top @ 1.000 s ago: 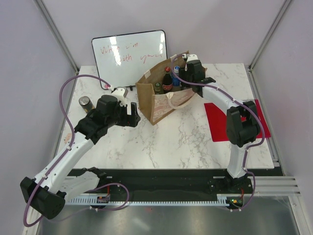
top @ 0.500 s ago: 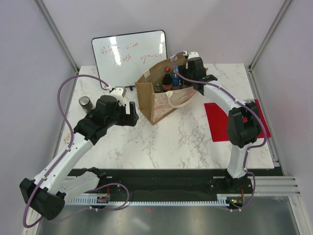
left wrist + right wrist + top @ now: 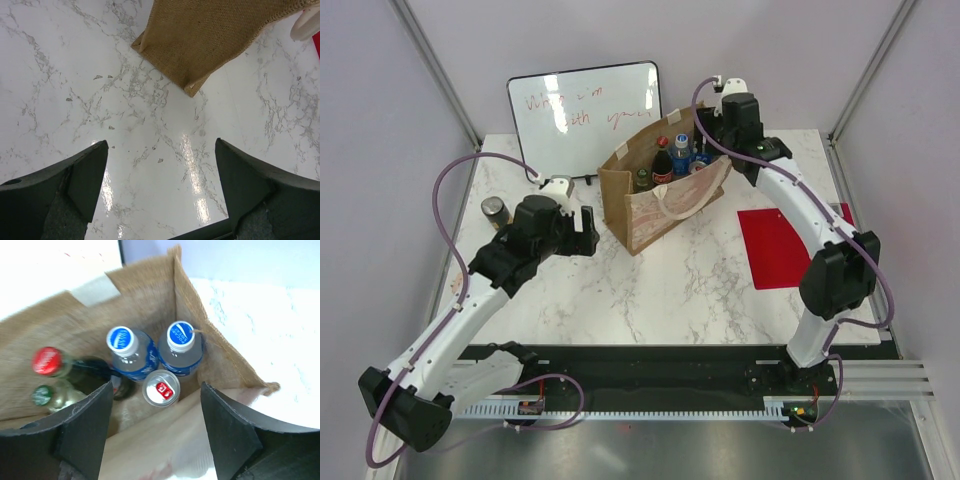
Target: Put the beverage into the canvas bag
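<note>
1. Top external view:
   - The canvas bag stands upright on the marble tabletop, just in front of the whiteboard with red writing, its white handle hanging over the near side.
   - Inside the bag stand a red-capped cola bottle, a green-capped bottle, blue-capped bottles and a silver can.
   - The right tool hangs above the bag's far right corner, pointing more sideways than down. From here I cannot tell how its fingers stand.
   - The left tool hangs well above the tabletop, just left of the bag, apart from it.
   - A dark can stands near the tabletop's left edge.
   - A red mat lies on the right.

2. Left wrist view:
   - The left tool has its fingers spread wide, with only bare marble between them.
   - The bag's lower corner rests on the tabletop beyond the fingertips, not touching them.

3. Right wrist view:
   - The right tool has its fingers spread and pinches nothing.
   - It looks at a slant into the open bag.
   - The silver can, with a red tab on its lid, stands upright inside, between the fingers as seen from above and lower than them.
   - It touches two blue-capped bottles behind it.
   - The red cap and the green cap show at the left of the bag.
</note>
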Controlling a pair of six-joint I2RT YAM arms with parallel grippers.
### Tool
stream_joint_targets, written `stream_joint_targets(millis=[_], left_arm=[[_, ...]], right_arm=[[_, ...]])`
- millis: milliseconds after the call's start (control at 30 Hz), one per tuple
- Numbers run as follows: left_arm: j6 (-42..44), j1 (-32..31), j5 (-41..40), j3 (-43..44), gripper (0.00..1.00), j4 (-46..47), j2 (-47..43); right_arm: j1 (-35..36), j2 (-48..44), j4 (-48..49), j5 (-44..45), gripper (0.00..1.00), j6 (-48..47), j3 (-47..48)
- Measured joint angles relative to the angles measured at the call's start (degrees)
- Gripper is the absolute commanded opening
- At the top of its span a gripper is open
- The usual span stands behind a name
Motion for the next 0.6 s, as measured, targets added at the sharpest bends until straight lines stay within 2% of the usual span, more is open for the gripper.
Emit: stream_joint_targets(millis=[100,133,233,300,433,600], left_arm=[[-0.02,0.00,-0.92,0.00,0.94,0.02,-0.42],[-0.02,0.00,-1.27,0.00,0.94,0.02,-0.50],[-0.24,0.00,-2.43,0.00,0.94,0.02,-0.57],[-0.79,0.00,-2.49,0.00,0.94,0.02,-0.59],[-3.06,0.17,-3.32,0.13,0.94,-0.46,-0.28],[-5.88,4.66,-3.85,3.76,0.94,-2.62,3.48]], right_arm=[[0.04,-2.40,-1.16,-0.76,0.83,0.57,1.20],[0.07,-3.19,-1.62,-1.03,0.89,0.87,1.64],[0.09,-6.08,-3.10,-2.82,0.98,2.21,2.14],[0.28,-8.87,-4.00,-4.98,0.98,3.43,1.70],[3.10,-18.49,-3.78,-7.67,0.98,5.27,-4.85],[7.13,-33.33,0.13,-10.08,0.98,6.86,-21.53]])
